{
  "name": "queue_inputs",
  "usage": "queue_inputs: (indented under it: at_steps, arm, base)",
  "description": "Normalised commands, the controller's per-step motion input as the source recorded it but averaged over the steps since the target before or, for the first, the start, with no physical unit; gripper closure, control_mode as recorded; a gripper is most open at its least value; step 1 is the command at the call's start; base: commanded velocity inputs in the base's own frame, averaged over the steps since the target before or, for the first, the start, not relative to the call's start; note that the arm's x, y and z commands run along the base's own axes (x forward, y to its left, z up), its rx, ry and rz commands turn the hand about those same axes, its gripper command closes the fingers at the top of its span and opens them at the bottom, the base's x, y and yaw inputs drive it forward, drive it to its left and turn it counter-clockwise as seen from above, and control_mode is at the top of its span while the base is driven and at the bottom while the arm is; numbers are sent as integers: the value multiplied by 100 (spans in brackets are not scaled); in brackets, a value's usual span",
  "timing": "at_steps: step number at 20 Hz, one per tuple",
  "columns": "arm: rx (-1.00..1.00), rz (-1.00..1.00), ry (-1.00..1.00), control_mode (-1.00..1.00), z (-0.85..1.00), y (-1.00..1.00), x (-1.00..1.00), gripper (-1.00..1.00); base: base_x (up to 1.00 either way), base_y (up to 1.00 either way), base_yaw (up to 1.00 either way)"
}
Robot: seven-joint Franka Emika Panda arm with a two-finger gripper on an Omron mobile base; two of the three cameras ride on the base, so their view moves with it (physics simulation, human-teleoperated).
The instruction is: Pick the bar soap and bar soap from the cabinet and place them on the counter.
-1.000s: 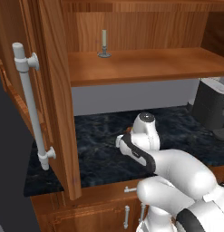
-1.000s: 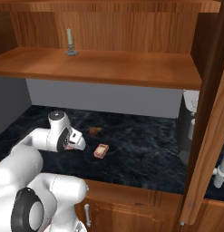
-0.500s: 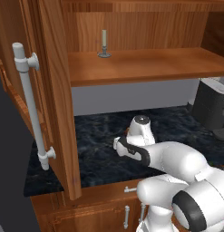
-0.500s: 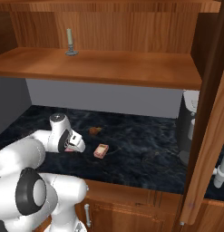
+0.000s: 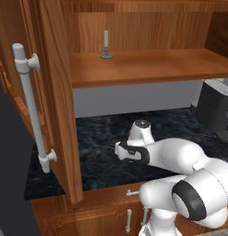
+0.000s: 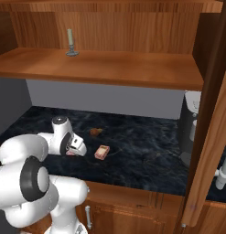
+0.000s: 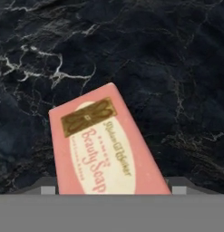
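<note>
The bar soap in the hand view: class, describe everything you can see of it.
The bar soap is a flat pink rectangular bar with a pale oval label reading "Beauty Soap" and a brown-gold band near its far end. It looks wrapped, smooth and undamaged. It juts forward, slanted, over the black marbled counter, its near end running out of sight at the bottom. Whether it rests on the counter or is lifted cannot be told.

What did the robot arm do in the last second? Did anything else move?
The arm has sunk lower toward the counter, bringing its tool and the bar soap between the fingers down with it. It has not let go that I can tell. The other bar soap on the counter, the small brown lump, the candle on the cabinet shelf and the open doors all stayed put.
</note>
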Motion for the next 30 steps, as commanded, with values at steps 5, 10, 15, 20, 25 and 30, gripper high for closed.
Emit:
queue_inputs:
  at_steps: [5, 10, 15, 20, 25, 30]
  arm:
    - [0, 0, 2, -100, -23, 0, 0, 100]
    - [0, -1, 0, -100, -22, 0, 0, 100]
    - [0, -1, 0, -100, -22, 0, 0, 100]
    - [0, -1, 0, -100, -20, 0, 0, -100]
    - [0, -1, 0, -100, -5, 0, -9, -100]
    - [0, 0, -2, -100, 0, -3, -21, -100]
  base:
    - [0, 0, 0]
    - [0, 0, 0]
    - [0, 0, 0]
    - [0, 0, 0]
    - [0, 0, 0]
    - [0, 0, 0]
